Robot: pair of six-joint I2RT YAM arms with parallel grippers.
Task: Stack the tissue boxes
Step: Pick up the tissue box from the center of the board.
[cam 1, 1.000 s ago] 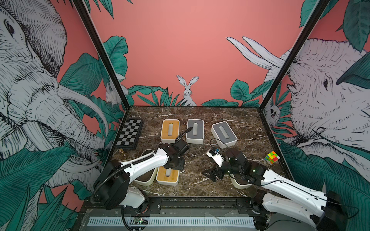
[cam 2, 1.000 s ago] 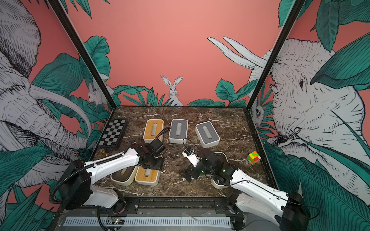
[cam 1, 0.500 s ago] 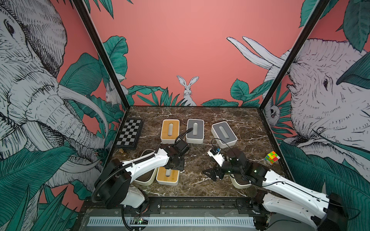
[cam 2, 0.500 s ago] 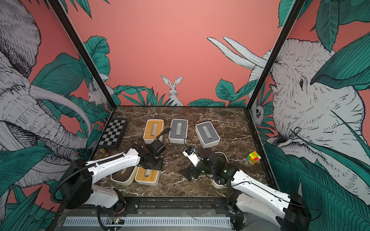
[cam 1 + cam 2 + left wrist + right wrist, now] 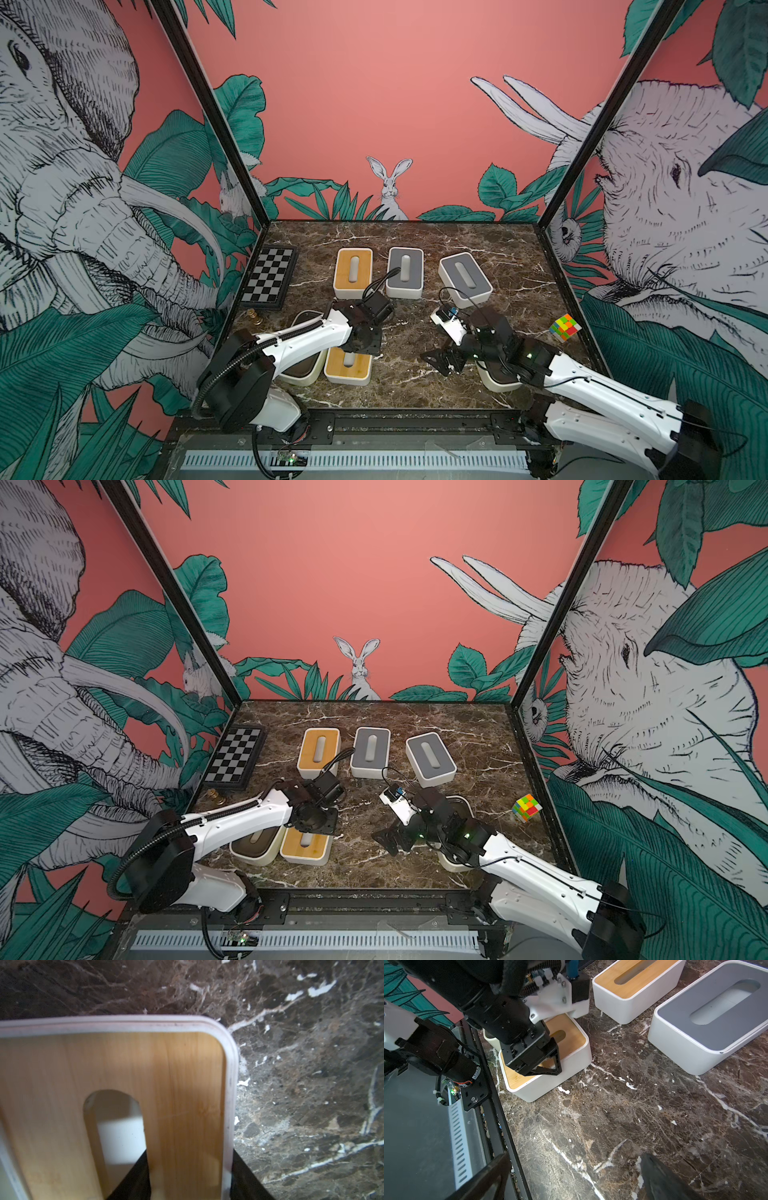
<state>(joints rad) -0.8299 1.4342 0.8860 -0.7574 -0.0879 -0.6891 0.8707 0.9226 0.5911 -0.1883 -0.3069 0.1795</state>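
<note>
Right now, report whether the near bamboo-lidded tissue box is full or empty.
Apparently empty: the near bamboo-lidded tissue box shows only white interior through its slot, no tissue.

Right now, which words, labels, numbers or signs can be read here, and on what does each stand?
None can be read.
A faint mark on the near tan lid: too blurred to read.
Board and cube: no text.

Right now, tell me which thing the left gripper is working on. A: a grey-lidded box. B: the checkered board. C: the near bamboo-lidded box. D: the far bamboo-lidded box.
C: the left gripper straddles the near bamboo-lidded box, with one finger down in its slot and the other outside its side wall.
</note>
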